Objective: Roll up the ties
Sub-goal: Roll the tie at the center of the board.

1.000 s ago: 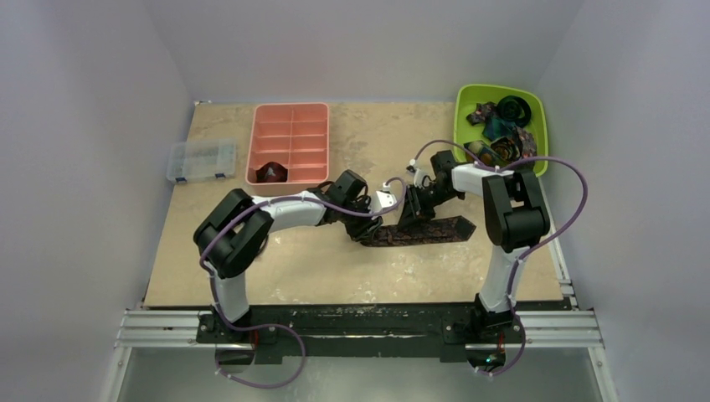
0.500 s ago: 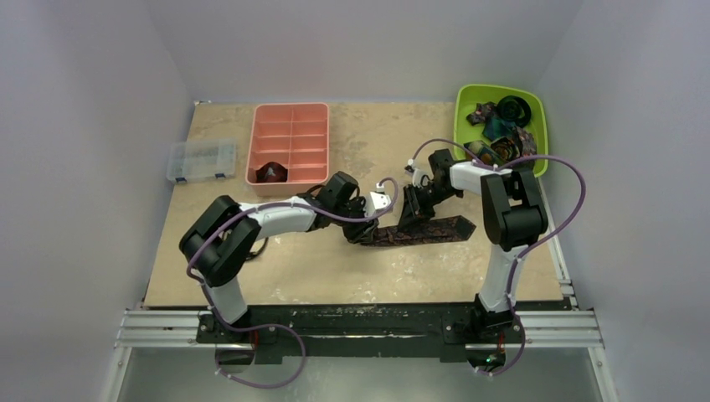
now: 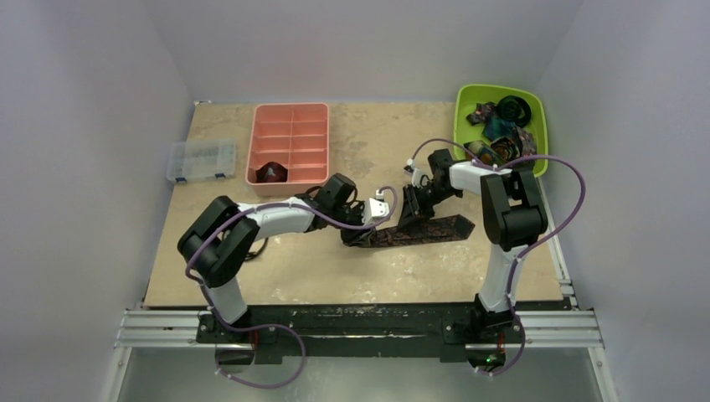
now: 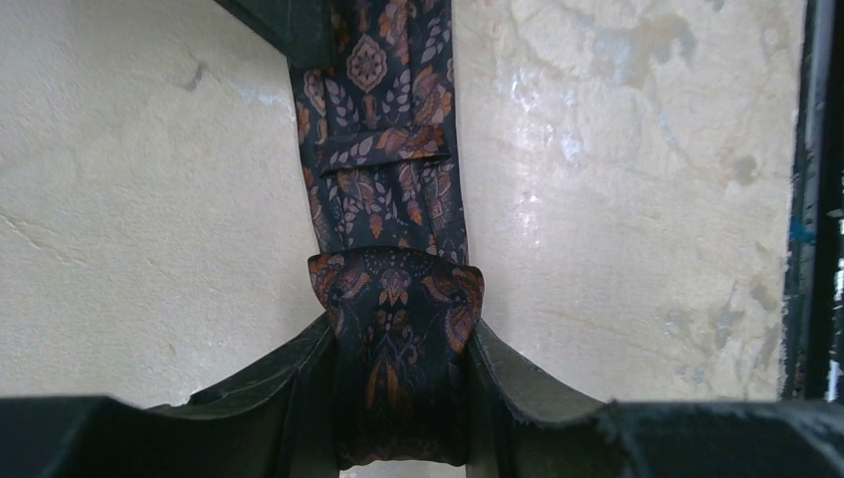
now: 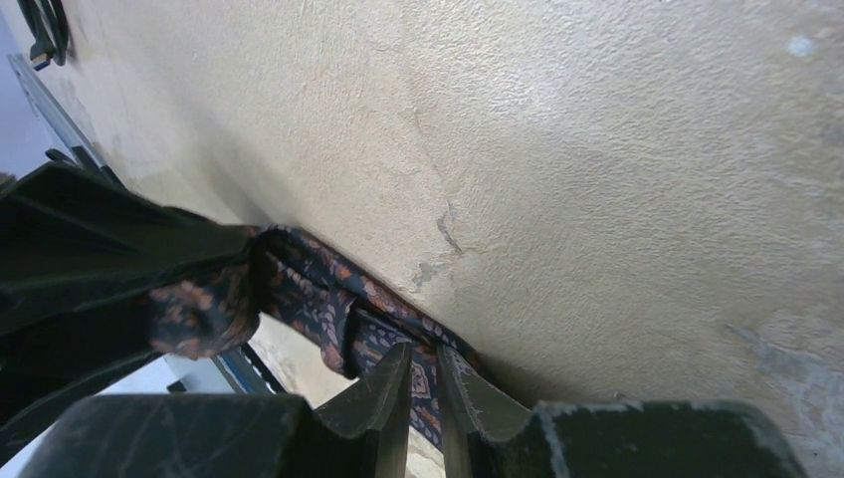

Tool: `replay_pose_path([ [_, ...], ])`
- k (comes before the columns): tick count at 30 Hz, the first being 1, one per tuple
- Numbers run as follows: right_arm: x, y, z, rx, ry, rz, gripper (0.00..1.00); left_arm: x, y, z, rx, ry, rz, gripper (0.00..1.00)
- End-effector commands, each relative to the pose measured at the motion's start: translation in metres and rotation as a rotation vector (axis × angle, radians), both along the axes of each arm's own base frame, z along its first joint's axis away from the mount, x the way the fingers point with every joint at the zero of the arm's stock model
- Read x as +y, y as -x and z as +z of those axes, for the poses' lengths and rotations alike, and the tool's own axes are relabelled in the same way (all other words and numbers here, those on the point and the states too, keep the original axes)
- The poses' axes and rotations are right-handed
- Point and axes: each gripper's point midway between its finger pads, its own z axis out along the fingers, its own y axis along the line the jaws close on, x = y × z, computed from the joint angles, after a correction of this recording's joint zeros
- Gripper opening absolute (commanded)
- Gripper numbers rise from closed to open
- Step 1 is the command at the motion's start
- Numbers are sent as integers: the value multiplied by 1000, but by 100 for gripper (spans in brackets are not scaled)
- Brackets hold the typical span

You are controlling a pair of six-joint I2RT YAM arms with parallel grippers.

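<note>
A dark brown-maroon patterned tie (image 3: 435, 229) lies flat across the table's middle. My left gripper (image 3: 366, 224) is shut on its rolled left end; in the left wrist view the coil (image 4: 398, 339) sits between the fingers and the flat strip (image 4: 383, 179) runs away from it. My right gripper (image 3: 410, 216) stands on the strip just right of the coil. In the right wrist view its fingers (image 5: 390, 378) are nearly together, with the tie's fabric (image 5: 299, 284) in the narrow gap. A rolled tie (image 3: 272, 172) sits in the pink tray (image 3: 290, 117).
A green bin (image 3: 465, 126) at the back right holds several more ties (image 3: 502, 126), some rolled. A clear plastic box (image 3: 201, 159) stands left of the pink tray. The table's right edge is close to the bin.
My left arm has swung its elbow to the left and the gripper with the coil has shifted slightly left. The right gripper has stayed on the tie.
</note>
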Motion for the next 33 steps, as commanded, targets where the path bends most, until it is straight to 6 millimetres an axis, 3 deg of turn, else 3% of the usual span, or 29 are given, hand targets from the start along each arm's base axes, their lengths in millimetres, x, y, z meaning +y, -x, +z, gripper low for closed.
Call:
replay_pose_path([
  [1,-33,-18,-38,-108,217,35,18,26,11,-32,61,-188,-15,31],
  [5,-25,-21,-23,-129,161,46,20,30,12,-49,55,-282,-16,31],
  [10,5,-28,40,-191,-43,24,37,28,11,-57,53,-341,6,31],
  [13,22,-17,76,-162,-182,-11,46,28,11,-59,64,-356,31,31],
  [16,32,-3,90,-119,-272,-40,48,30,13,-62,79,-366,46,31],
  [23,62,13,75,-44,-340,-27,51,33,16,-67,77,-368,44,32],
  [29,72,24,47,0,-328,6,53,33,16,-67,79,-369,46,33],
  [33,83,27,46,-3,-342,27,53,34,16,-68,75,-372,45,33],
])
